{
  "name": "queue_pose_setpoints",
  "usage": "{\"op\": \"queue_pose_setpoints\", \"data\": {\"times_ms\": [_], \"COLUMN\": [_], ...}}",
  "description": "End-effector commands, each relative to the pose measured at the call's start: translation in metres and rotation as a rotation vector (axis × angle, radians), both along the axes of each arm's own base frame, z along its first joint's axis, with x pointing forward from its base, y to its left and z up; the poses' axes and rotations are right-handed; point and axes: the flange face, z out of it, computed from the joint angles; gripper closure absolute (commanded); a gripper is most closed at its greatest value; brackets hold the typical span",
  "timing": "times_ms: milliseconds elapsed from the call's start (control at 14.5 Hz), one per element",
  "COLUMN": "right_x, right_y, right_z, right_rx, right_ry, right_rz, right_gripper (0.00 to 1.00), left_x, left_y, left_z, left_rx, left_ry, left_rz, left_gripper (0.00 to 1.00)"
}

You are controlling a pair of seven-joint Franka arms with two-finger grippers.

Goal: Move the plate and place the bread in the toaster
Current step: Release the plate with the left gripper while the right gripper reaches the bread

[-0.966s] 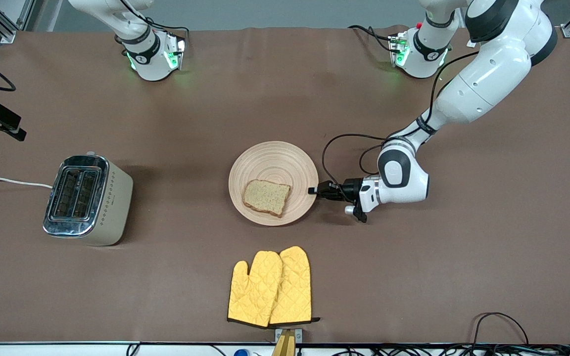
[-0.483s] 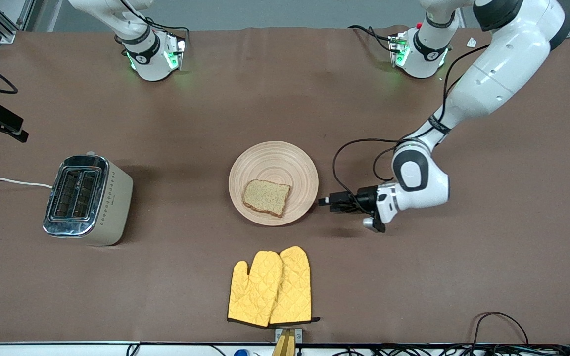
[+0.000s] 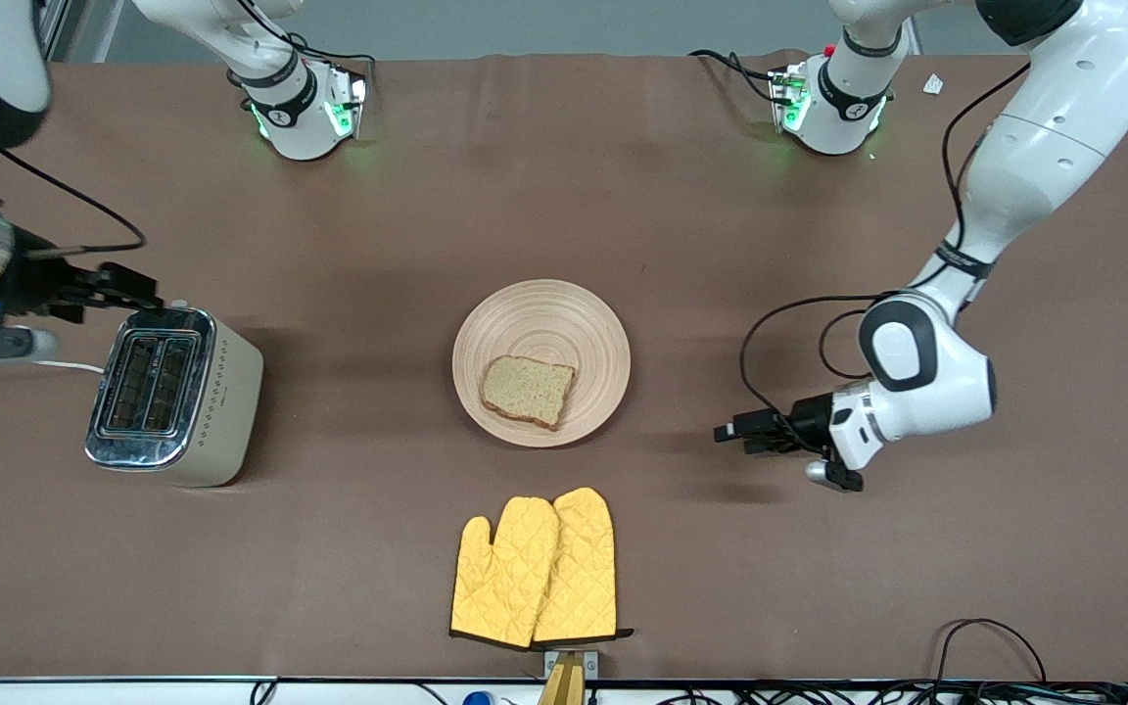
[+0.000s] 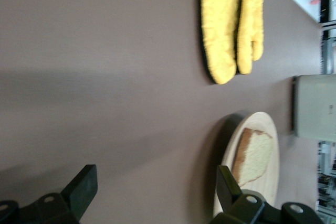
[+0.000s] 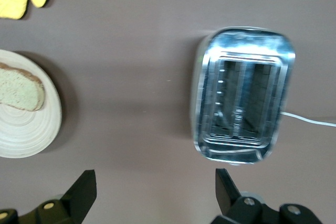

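The pale wooden plate (image 3: 546,311) lies mid-table with the slice of brown bread (image 3: 528,390) on its nearer half. My left gripper (image 3: 727,434) hangs open and empty over bare table, a short way from the plate toward the left arm's end. Its wrist view shows the plate (image 4: 265,195) and bread (image 4: 255,153) past one finger of the left gripper (image 4: 155,182). The cream and chrome toaster (image 3: 172,392) stands toward the right arm's end, slots up. My right gripper (image 3: 138,292) is open over the table at the toaster's farther end. The right wrist view shows the right gripper (image 5: 155,182), toaster (image 5: 241,100), plate (image 5: 26,129) and bread (image 5: 18,87).
A pair of yellow oven mitts (image 3: 535,568) lies nearer the front camera than the plate, close to the table's front edge. The toaster's white cord (image 3: 70,366) runs off toward the right arm's end. Black cables trail along the front edge.
My left gripper opened, let go of the plate's rim and drew back toward the left arm's end. The right arm swung in over the toaster's farther end. Plate and bread stayed put.
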Motion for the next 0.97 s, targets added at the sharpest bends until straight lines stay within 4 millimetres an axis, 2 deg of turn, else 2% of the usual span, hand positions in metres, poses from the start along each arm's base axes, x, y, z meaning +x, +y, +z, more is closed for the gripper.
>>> {"op": "queue_pose_setpoints", "data": {"times_ms": [0,138,276,483,690,897], "right_x": [0.01,0.023,0.026,0.02,0.008,-0.001], "right_y": [0.052,0.098,0.149,0.215,0.271,0.31], "right_z": [-0.03,-0.065,-0.098,-0.148,-0.196,-0.236], "right_rx": [0.013,0.044,0.035,0.009,-0.018,-0.02], "right_ry": [0.017,0.011,0.0,0.007,0.002,-0.028], "right_rz": [0.001,-0.028,0.017,0.011,-0.022,-0.046], "right_gripper": [0.0,0.0,0.0,0.0,0.0,0.01], "left_x": [0.01,0.013,0.015,0.012,-0.001,-0.015], "left_y": [0.026,0.034,0.037,0.022,0.004,-0.007], "left_z": [0.02,0.044,0.076,0.119,0.15,0.202], "left_rx": [0.105,0.202,0.295,0.409,0.586,0.715], "left_ry": [-0.003,0.014,0.057,0.147,0.17,0.179], "left_rz": [-0.029,-0.046,-0.028,0.024,0.015,0.012], "left_gripper": [0.0,0.0,0.0,0.0,0.0,0.0]}}
